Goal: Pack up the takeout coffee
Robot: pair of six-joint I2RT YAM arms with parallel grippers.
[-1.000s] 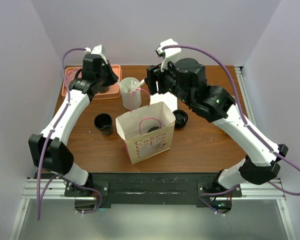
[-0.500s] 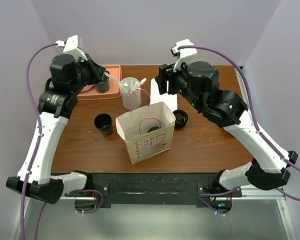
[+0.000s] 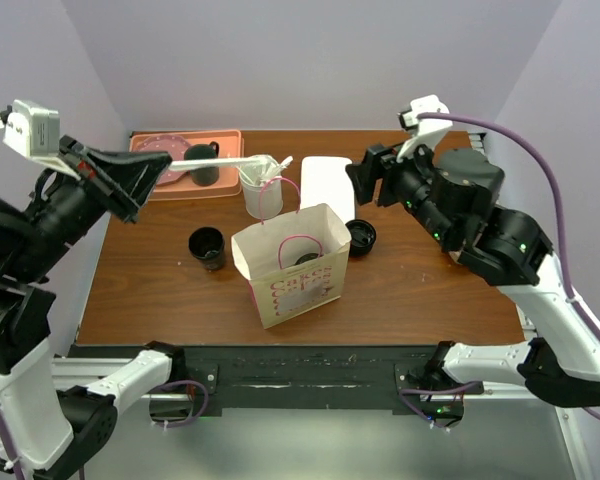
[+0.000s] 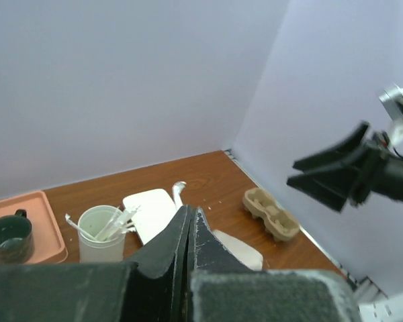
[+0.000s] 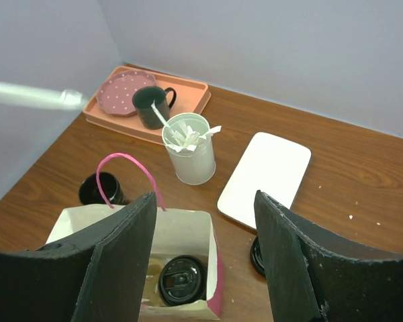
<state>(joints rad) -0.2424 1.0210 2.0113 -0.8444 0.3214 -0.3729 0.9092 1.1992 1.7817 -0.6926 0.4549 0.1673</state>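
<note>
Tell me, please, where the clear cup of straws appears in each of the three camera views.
Top external: cup at back centre, just behind the paper bag.
Left wrist: cup at lower left, just right of the orange tray.
Right wrist: cup at centre, behind the bag.
Shared landmark: the white rectangular plate lies beside the cup in every view.

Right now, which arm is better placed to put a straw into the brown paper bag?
Left, probably: the left gripper is shut on a long white straw held in the air. The right gripper hangs open and empty near the pink-handled brown paper bag.
</note>
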